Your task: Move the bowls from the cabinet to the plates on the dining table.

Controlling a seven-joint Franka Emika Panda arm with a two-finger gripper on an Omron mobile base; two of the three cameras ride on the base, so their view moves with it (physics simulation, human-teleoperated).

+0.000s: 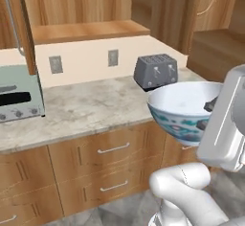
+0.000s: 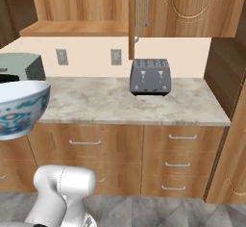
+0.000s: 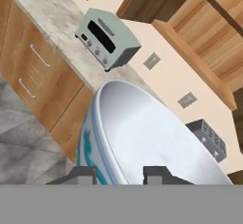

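Because its jaws are pinching the rim, one finger inside and one outside, the gripper (image 3: 120,175) is carrying the white blue-teal patterned bowl (image 1: 184,110) upright in the air, off the marble counter (image 1: 86,110) (toaster oven (image 1: 19,96) left, toaster (image 1: 155,71) behind), presumably bound for a plate.

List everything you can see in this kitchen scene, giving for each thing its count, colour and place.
White ceramic bowl with blue-teal pattern: one, held in the air in front of the counter.
Grey four-slot toaster: one, on the marble counter.
Pale green toaster oven: one, on the counter.
Grey wall outlets: three, cream wall.
Brown wooden wall cabinet: above the counter, silver handles.
Wooden drawers: below the counter.
Gripper: one, dark-tipped, closed on the bowl's rim.
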